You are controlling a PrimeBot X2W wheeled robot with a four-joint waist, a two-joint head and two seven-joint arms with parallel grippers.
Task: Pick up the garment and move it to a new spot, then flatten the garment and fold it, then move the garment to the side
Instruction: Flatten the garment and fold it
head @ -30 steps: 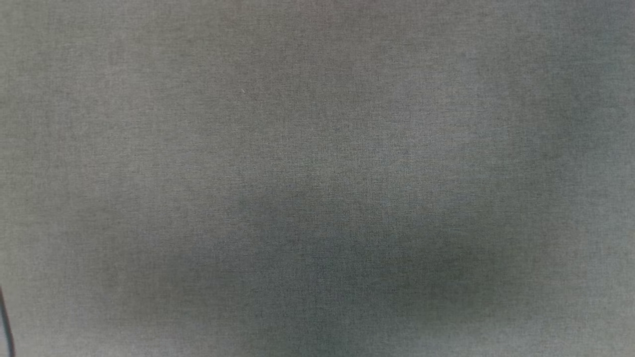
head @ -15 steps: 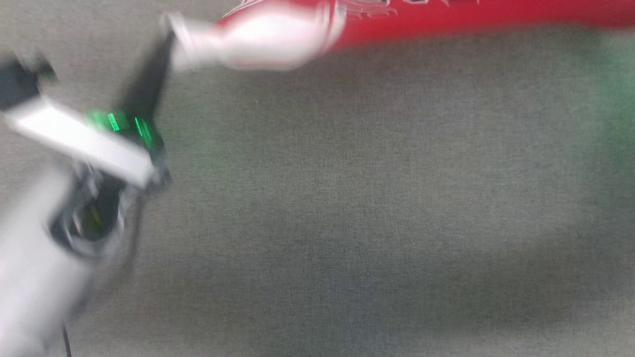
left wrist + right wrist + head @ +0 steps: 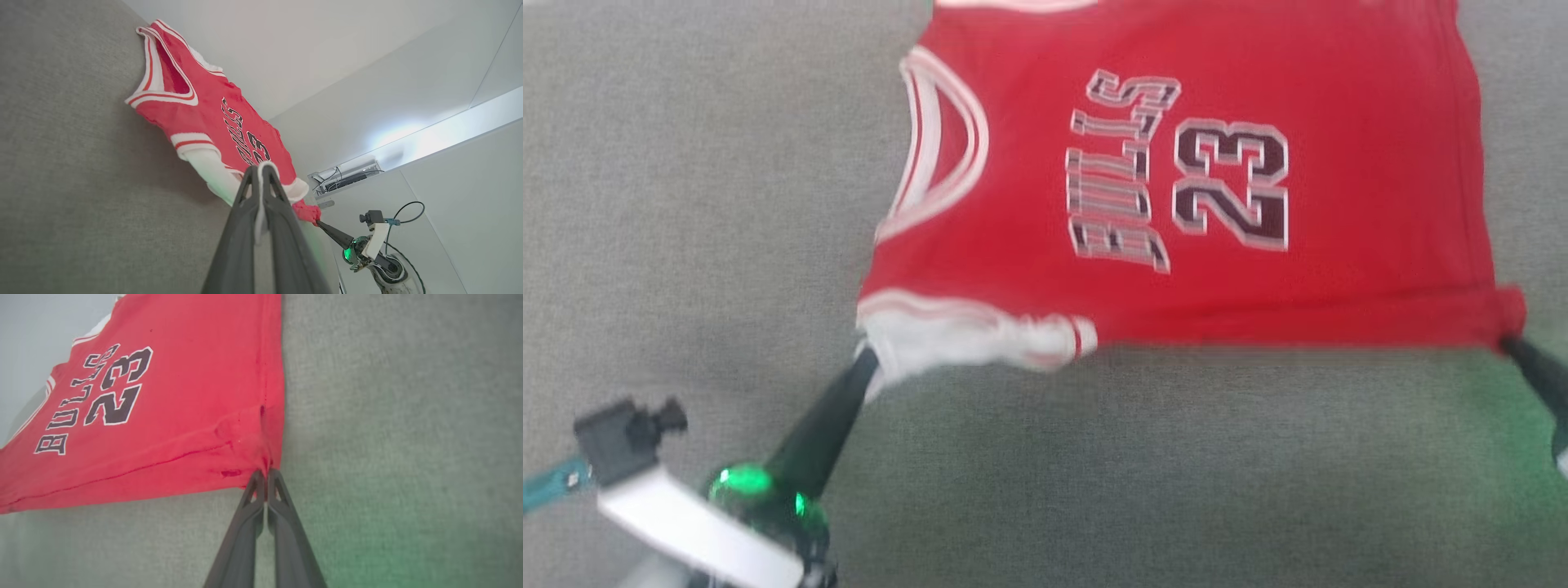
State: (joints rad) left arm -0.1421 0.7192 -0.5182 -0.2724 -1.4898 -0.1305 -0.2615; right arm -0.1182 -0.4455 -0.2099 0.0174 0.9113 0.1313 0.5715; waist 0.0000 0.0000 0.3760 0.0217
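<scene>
**Jersey stretched between two grippers**

Grey fabric surface underneath, and the garment spread lettering-up across it, reaching away from both sets of fingertips. Flattening is the step in hand, I'd say. Left gripper is pinched tight on the white sleeve — right gripper clamped on the hem corner. The next move calls for an even, taut lay-down before any release.

The left gripper is showing long dark tapering fingers, a green light glowing at their base beside a white bracket.
</scene>
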